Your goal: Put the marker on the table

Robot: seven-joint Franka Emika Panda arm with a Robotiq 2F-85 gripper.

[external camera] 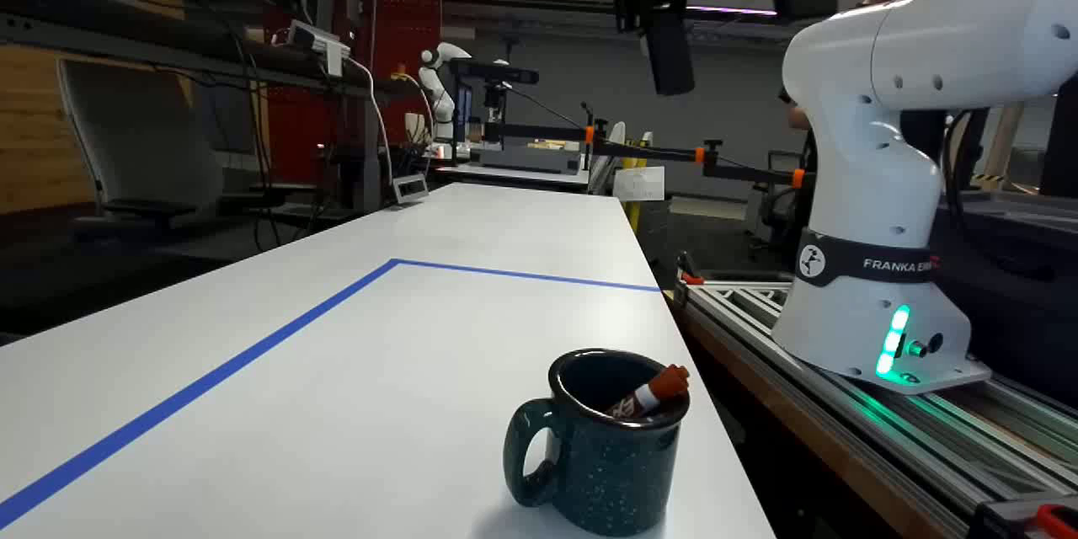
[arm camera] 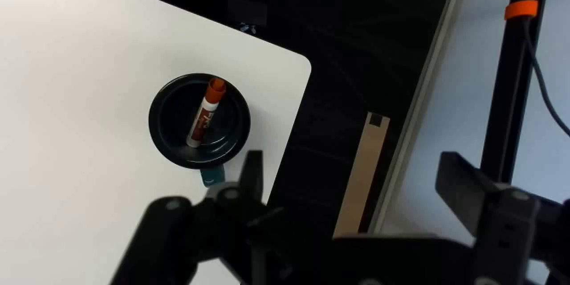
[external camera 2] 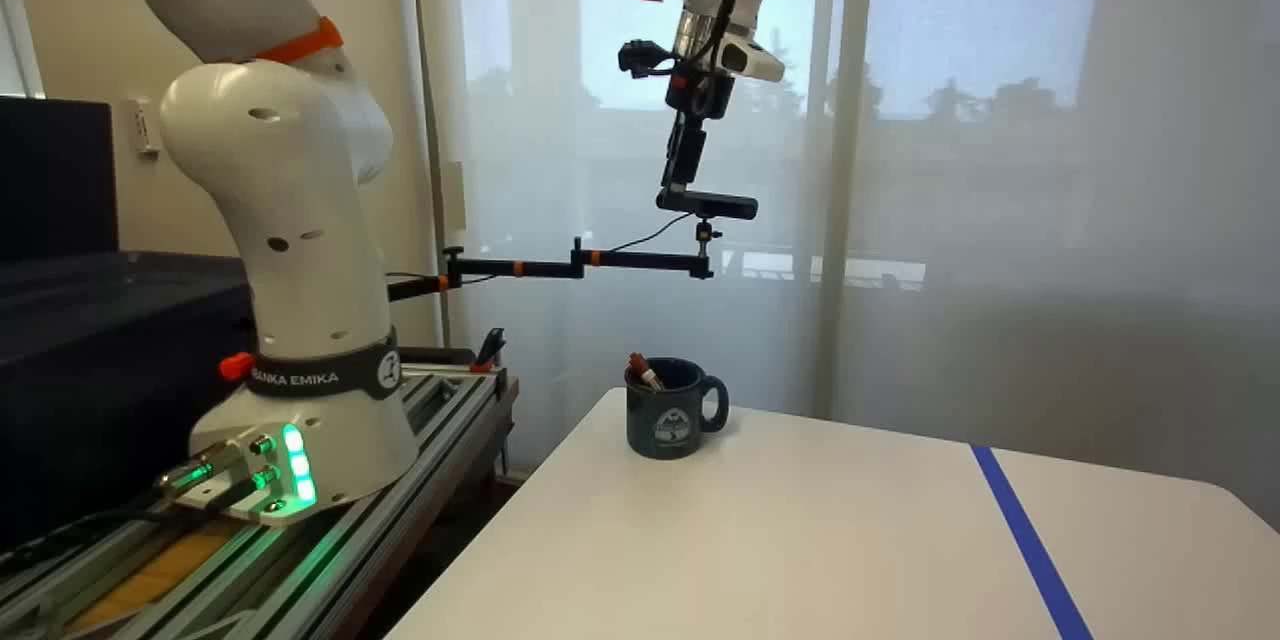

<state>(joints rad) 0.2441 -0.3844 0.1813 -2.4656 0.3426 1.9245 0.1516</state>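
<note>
The marker stands tilted inside the dark blue-green mug, its reddish-orange cap up at the rim. The marker shows in both exterior views [external camera: 661,390] [external camera 2: 646,373] and in the wrist view [arm camera: 205,115]. The mug [external camera: 611,472] [external camera 2: 658,425] [arm camera: 240,140] stands upright near a corner of the white table [external camera: 379,404] [external camera 2: 800,540] [arm camera: 80,120]. My gripper [arm camera: 352,156] [external camera 2: 680,175] is open with nothing between its fingers. It is well above the table, and in the wrist view the mug lies to the left, beyond the left finger.
Blue tape [external camera: 278,337] [external camera 2: 1030,540] marks the table. A black camera arm [external camera 2: 520,268] [arm camera: 512,89] reaches out behind the mug. The metal-railed base [external camera: 842,404] [external camera 2: 450,460] runs along the table's side. A curtained window [external camera 2: 980,220] is beyond the table edge.
</note>
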